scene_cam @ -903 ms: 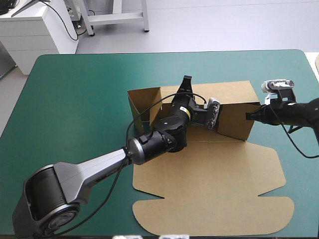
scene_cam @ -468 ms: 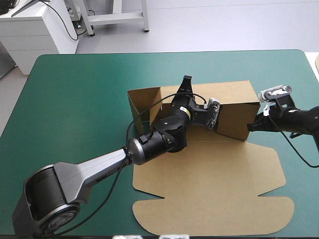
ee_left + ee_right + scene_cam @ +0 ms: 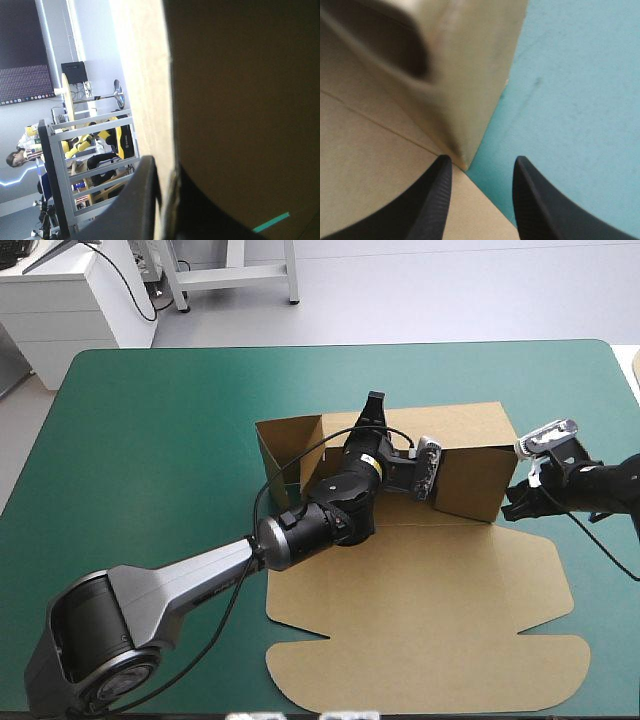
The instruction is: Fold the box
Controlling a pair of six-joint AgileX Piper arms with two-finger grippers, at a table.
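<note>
The brown box (image 3: 420, 570) — far walls raised, lid flat toward the near edge — lies right of table centre

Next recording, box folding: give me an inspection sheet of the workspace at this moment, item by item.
surface: teal-green table cover, lying flat, no wrinkles seen.
job's things: brown cardboard box, an open tray with walls raised on the far side; its lid and flaps lie flat toward the table's near edge.
clutter: nothing seen.
grippers: left gripper shut on the box's far wall, one black finger on each face; right gripper open, low at the tray's near right corner, no contact visible.
cables: only the robot's own.
surroundings: a white drawer cabinet and a metal frame beyond the table's far edge.
</note>
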